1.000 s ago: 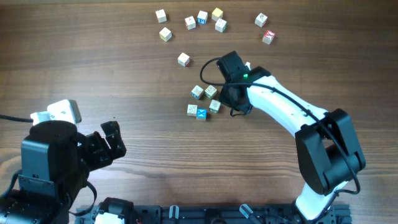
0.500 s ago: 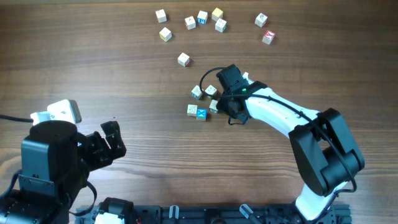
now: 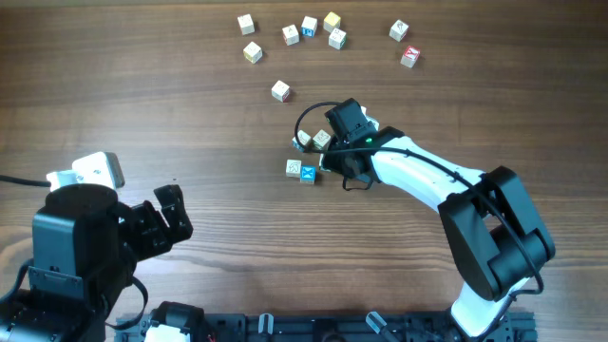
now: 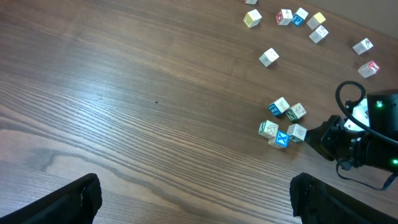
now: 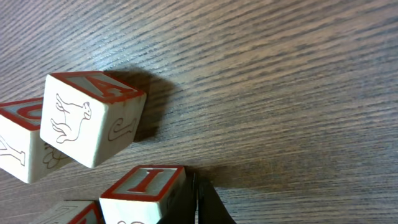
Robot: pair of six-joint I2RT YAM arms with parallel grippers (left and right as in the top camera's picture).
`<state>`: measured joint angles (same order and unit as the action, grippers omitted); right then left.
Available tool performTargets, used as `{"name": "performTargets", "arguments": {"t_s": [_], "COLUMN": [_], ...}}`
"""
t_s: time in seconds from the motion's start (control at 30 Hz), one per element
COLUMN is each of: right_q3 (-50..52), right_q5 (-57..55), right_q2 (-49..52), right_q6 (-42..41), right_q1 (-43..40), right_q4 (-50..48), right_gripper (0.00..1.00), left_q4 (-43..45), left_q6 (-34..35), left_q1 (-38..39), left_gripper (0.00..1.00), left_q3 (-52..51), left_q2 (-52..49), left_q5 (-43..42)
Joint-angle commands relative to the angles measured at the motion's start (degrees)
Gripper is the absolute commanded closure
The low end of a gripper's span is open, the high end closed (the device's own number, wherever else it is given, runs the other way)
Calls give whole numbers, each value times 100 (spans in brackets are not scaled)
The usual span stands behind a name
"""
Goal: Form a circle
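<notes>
Wood on wood, plastic arm.
Smooth matt brown wood-grain table; ring cubes pale smooth wood, red painted edges, printed drawings; right arm glossy white plastic shell, matt black joints.

The surface carries nine loose cubes towards the far side and five more in the circle near the middle, fourteen in all. Two arms stand near: left arm, right arm.

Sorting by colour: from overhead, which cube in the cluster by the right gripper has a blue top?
The blue-topped cube, on the edge of the cluster nearest the robot; the other cubes' tops are pale.
</notes>
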<state>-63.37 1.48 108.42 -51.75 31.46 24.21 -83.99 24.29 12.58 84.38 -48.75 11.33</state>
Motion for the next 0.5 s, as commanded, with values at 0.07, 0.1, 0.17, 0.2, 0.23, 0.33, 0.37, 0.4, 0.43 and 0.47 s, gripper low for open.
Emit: {"name": "performTargets", "arguments": {"t_s": [0.07, 0.1, 0.17, 0.2, 0.23, 0.33, 0.37, 0.4, 0.43, 0.47], "right_q3": [42, 42, 42, 42, 42, 42, 42, 42, 42, 42], "right_q5": [55, 55, 127, 168, 236, 455, 505, 505, 507, 507], "right_q2": [-96, -96, -96, -96, -96, -96, -96, -96, -96, -96], "right_q6": [-293, -402, -446, -518, -590, -852, -855, -870, -872, -951], "right_q1": [9, 9, 9, 9, 9, 9, 9, 9, 9, 9], "right_q4": [216, 256, 275, 280, 291, 291, 289, 289, 289, 295], "right_gripper": [96, 96, 96, 95, 95, 96, 95, 95, 95, 96], "left_q4": [13, 11, 11, 13, 13, 13, 13, 13, 13, 13], "left_q6": [33, 33, 33, 33, 33, 33, 33, 33, 33, 33], "left_q1": [-37, -39, -37, -39, -37, -39, -39, -39, -39, -37], "left_gripper": [0, 0, 0, 0, 0, 0, 0, 0, 0, 0], "left_q3": [-4, -4, -4, -4, -4, -4, -4, -4, -4, -4], "left_q2": [7, 7, 7, 7, 7, 7, 7, 7, 7, 7], "left_q5": [74, 74, 74, 74, 74, 74, 74, 74, 74, 74]}}
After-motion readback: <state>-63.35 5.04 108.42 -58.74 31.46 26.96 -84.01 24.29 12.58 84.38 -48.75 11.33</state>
